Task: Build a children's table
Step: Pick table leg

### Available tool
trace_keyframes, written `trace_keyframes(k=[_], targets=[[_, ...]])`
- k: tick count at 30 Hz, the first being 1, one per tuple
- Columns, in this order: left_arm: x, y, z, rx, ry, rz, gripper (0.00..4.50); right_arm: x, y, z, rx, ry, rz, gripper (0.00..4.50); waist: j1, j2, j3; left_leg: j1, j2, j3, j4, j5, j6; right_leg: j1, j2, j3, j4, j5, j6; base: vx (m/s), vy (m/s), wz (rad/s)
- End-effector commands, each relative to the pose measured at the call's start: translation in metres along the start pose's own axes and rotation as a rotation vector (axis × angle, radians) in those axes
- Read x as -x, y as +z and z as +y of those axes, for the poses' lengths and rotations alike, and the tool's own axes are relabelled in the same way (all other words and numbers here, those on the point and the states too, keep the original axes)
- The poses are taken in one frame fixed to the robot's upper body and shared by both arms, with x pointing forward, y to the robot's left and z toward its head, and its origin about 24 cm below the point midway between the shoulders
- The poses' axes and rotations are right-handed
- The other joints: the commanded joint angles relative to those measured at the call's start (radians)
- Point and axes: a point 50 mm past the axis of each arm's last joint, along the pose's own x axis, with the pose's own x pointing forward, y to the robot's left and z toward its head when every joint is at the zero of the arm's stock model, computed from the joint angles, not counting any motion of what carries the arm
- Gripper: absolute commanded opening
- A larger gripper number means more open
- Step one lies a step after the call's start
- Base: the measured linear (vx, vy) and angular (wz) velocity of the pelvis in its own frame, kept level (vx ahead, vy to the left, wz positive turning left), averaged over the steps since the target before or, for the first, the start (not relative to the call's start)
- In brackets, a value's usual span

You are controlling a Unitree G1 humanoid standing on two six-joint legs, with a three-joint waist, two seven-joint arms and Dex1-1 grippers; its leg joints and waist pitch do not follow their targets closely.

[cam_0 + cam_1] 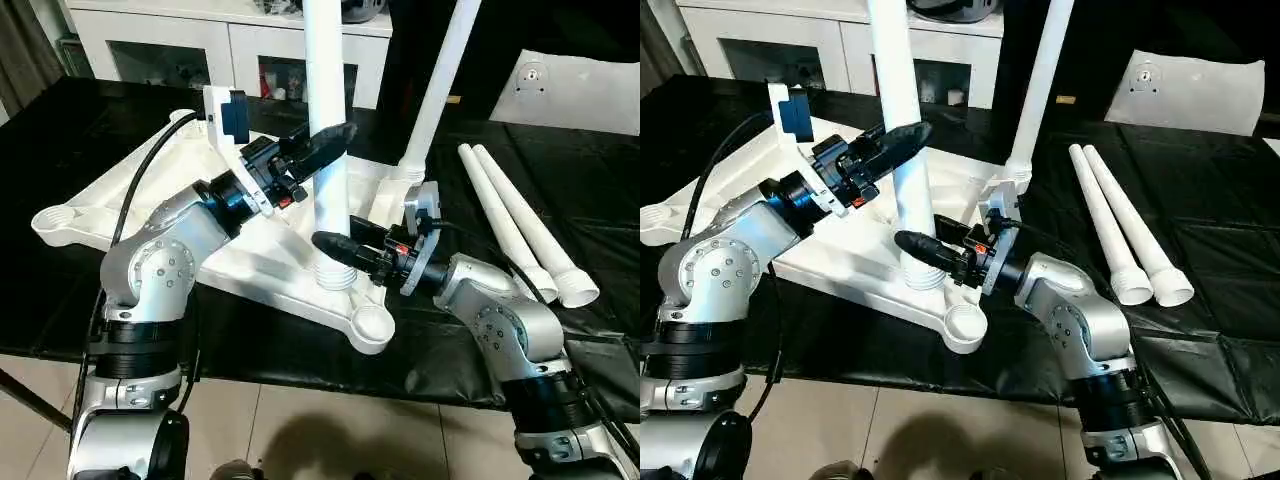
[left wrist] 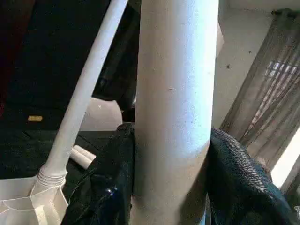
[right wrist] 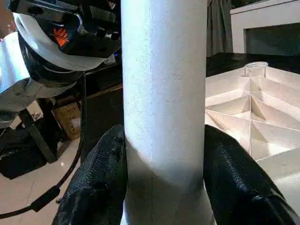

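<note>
Tabletop (image 1: pixel 240 250) lies underside up on the black table (image 1: pixel 560 200), ribs showing, round sockets at the corners. Near leg (image 1: pixel 328 150) is held upright in the air over the near right part of the tabletop. My left gripper (image 1: pixel 325 150) is clamped on it partway up; in the left wrist view both black fingers (image 2: pixel 110 183) press its sides. My right gripper (image 1: pixel 335 245) is clamped on the same leg lower down, just above its threaded lower end; right wrist view shows fingers (image 3: pixel 98 183) on either side, touching it.

Far leg (image 1: pixel 440 80) is seated in the far right socket, leaning slightly right. Two loose legs (image 1: pixel 520 225) lie side by side on the table to the right, touching, wide ends nearest me. The near corner socket (image 1: pixel 370 325) is empty.

White sheet (image 1: pixel 580 90) lies at far right. White cabinets (image 1: pixel 200 45) stand beyond the table.
</note>
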Motion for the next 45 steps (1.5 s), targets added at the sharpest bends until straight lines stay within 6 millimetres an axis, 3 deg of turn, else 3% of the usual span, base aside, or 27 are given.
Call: trace_keyframes(k=[1,4,6,12,15,20,21,22,26,27,29,33,38,40,45], targets=[[0.000,0.001,0.000,0.025,0.003,-0.013,1.82,0.003,0.007,0.001,0.046,-0.005,-0.011,1.90,0.005,0.000,-0.077,0.009,0.049,-0.015,-0.070,-0.179,0.006,0.058,-0.060,0.054,-0.066,-0.250,-0.166,0.000,0.000,0.00],[-0.001,0.001,0.004,0.021,0.042,-0.007,1.82,0.003,0.008,-0.001,0.039,-0.018,-0.011,1.90,0.005,0.001,-0.078,0.011,0.048,-0.014,-0.070,-0.180,0.006,0.058,-0.060,0.054,-0.067,-0.253,-0.164,0.000,0.000,0.00],[-0.003,-0.001,0.007,-0.021,0.094,0.026,1.82,0.004,0.009,-0.004,0.018,-0.046,-0.013,2.60,0.005,0.000,-0.078,0.010,0.048,-0.015,-0.070,-0.178,0.007,0.058,-0.059,0.054,-0.066,-0.250,-0.162,0.000,0.000,0.00],[-0.008,-0.002,0.008,-0.111,0.165,0.068,1.82,0.001,0.007,-0.006,0.045,-0.079,0.034,3.02,0.004,0.000,-0.077,0.010,0.048,-0.016,-0.070,-0.179,0.002,0.058,-0.060,0.054,-0.069,-0.267,-0.145,0.000,0.000,0.00],[-0.018,-0.008,0.001,-0.193,0.225,0.083,1.82,-0.016,0.003,-0.006,0.053,-0.190,0.072,3.07,0.001,0.000,-0.078,0.008,0.051,-0.017,-0.071,-0.158,-0.004,0.055,-0.058,0.055,-0.064,-0.240,-0.152,0.000,0.000,0.00],[-0.024,-0.010,-0.005,-0.193,0.232,0.070,1.82,-0.028,-0.001,-0.001,0.050,-0.202,0.078,3.09,0.002,0.000,-0.079,0.009,0.050,-0.016,-0.071,-0.169,-0.012,0.055,-0.061,0.056,-0.066,-0.251,-0.148,0.000,0.000,0.00],[-0.026,-0.011,-0.006,-0.216,0.239,0.074,1.82,-0.033,-0.003,-0.001,0.045,-0.242,0.079,3.10,0.000,-0.007,-0.078,0.008,0.048,-0.015,-0.071,-0.165,-0.010,0.056,-0.059,0.055,-0.066,-0.242,-0.146,0.000,0.000,0.00],[-0.027,-0.012,-0.007,-0.241,0.247,0.080,1.82,-0.037,-0.004,-0.002,0.042,-0.275,0.067,3.10,0.000,-0.002,-0.078,0.009,0.048,-0.016,-0.072,-0.171,-0.009,0.054,-0.060,0.056,-0.067,-0.253,-0.142,0.000,0.000,0.00],[-0.028,-0.012,-0.007,-0.255,0.270,0.069,1.82,-0.044,-0.005,-0.005,0.019,-0.360,0.047,2.70,-0.003,0.000,-0.077,0.011,0.049,-0.017,-0.074,-0.193,-0.028,0.052,-0.060,0.056,-0.069,-0.276,-0.134,0.000,0.000,0.00],[-0.028,-0.012,-0.006,-0.261,0.279,0.069,1.82,-0.045,-0.005,-0.004,0.023,-0.361,0.046,2.58,-0.005,-0.005,-0.076,0.011,0.050,-0.016,-0.075,-0.193,-0.029,0.052,-0.059,0.057,-0.068,-0.271,-0.132,0.000,0.000,0.00],[-0.029,-0.013,-0.006,-0.271,0.288,0.071,1.82,-0.049,-0.005,-0.003,0.032,-0.366,0.044,2.42,-0.005,-0.001,-0.077,0.010,0.049,-0.016,-0.075,-0.190,-0.028,0.053,-0.060,0.057,-0.066,-0.250,-0.132,0.000,0.000,0.00],[-0.028,-0.012,-0.006,-0.281,0.296,0.068,1.82,-0.053,-0.007,-0.002,0.039,-0.404,0.055,2.04,-0.004,-0.006,-0.077,0.010,0.048,-0.015,-0.075,-0.181,-0.026,0.053,-0.060,0.058,-0.065,-0.239,-0.131,0.000,0.000,0.00],[-0.027,-0.011,-0.005,-0.303,0.311,0.070,1.82,-0.054,-0.010,-0.008,0.052,-0.489,0.079,1.92,-0.006,-0.004,-0.075,0.010,0.047,-0.014,-0.075,-0.183,-0.029,0.052,-0.060,0.059,-0.065,-0.249,-0.126,0.000,0.000,0.00],[-0.027,-0.011,-0.004,-0.307,0.313,0.070,1.82,-0.054,-0.010,-0.007,0.059,-0.465,0.079,1.91,-0.005,-0.001,-0.076,0.012,0.049,-0.016,-0.076,-0.192,-0.034,0.052,-0.061,0.058,-0.065,-0.256,-0.120,0.000,0.000,0.00],[-0.027,-0.012,-0.005,-0.310,0.314,0.072,1.82,-0.054,-0.007,-0.003,0.024,-0.400,0.052,1.91,-0.004,-0.003,-0.076,0.010,0.049,-0.015,-0.075,-0.188,-0.028,0.053,-0.060,0.059,-0.063,-0.232,-0.124,0.000,0.000,0.00]])
